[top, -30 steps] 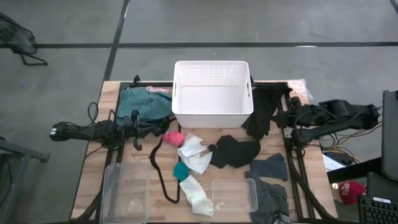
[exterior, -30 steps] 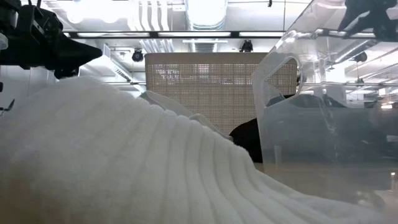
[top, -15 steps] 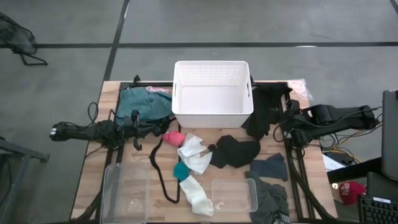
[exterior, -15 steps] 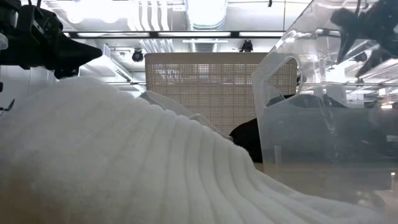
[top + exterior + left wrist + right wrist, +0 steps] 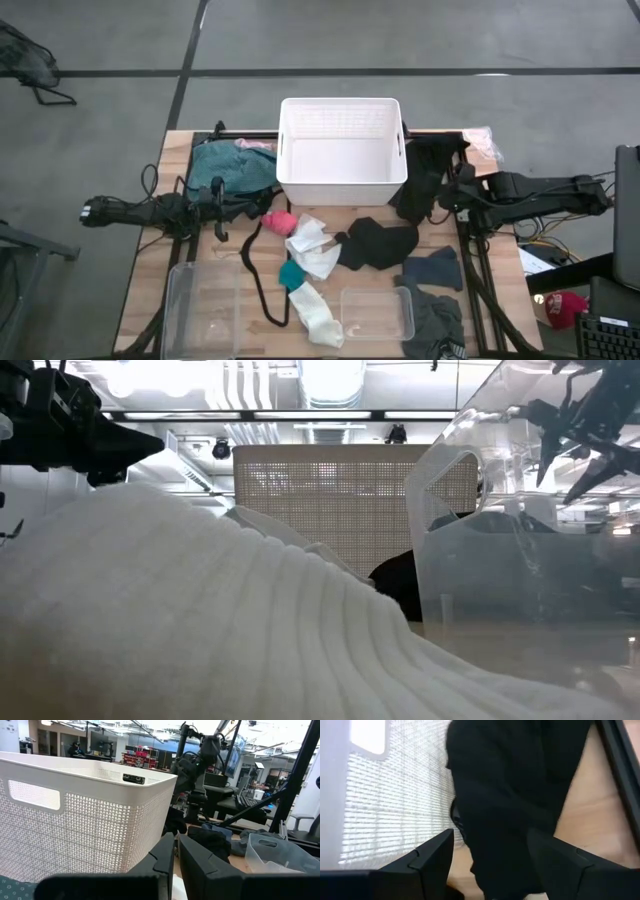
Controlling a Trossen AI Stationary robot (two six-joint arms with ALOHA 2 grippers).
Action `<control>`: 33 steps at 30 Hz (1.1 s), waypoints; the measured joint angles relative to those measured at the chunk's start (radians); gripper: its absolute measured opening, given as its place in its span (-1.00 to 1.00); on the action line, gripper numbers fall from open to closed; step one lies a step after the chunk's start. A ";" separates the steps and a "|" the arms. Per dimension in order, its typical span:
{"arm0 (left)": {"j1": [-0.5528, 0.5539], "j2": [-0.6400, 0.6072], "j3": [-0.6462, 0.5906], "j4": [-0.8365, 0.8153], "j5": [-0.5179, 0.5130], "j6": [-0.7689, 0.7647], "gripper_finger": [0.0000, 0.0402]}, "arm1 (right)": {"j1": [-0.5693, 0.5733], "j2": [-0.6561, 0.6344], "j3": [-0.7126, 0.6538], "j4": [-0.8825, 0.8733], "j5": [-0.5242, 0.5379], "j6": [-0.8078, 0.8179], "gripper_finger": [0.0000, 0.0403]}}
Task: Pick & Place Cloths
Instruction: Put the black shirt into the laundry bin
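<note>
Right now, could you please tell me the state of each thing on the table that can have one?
white basket: upright, empty.
left gripper: shut, holding nothing, waiting beside the basket.
right gripper: open, over the black cloth right of the basket.
clear tub: upright, empty.
teal garment: crumpled, left of the basket.

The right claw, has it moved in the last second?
Yes. The right claw has come down and opened, now over the black cloth beside the white basket.

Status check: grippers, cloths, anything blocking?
Right gripper open over black cloth beside basket. Left gripper shut, parked by teal garment. Nothing blocking.
</note>
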 joint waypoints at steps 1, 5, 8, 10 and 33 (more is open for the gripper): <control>0.000 0.000 0.000 0.000 0.000 0.000 -0.85 | -0.014 -0.001 0.000 -0.004 0.003 -0.017 0.20; 0.000 0.000 0.000 0.000 0.000 0.000 -0.85 | -0.108 -0.017 0.000 0.004 0.001 -0.082 0.17; 0.000 0.000 0.000 0.000 0.000 0.000 -0.85 | -0.196 -0.017 0.000 0.025 -0.058 -0.177 0.21; 0.000 0.000 0.000 0.000 0.000 0.000 -0.85 | -0.265 -0.009 0.000 0.040 -0.103 -0.238 0.25; 0.000 0.000 0.000 0.000 0.000 0.000 -0.85 | -0.871 0.315 -0.001 0.325 -0.405 -0.780 0.23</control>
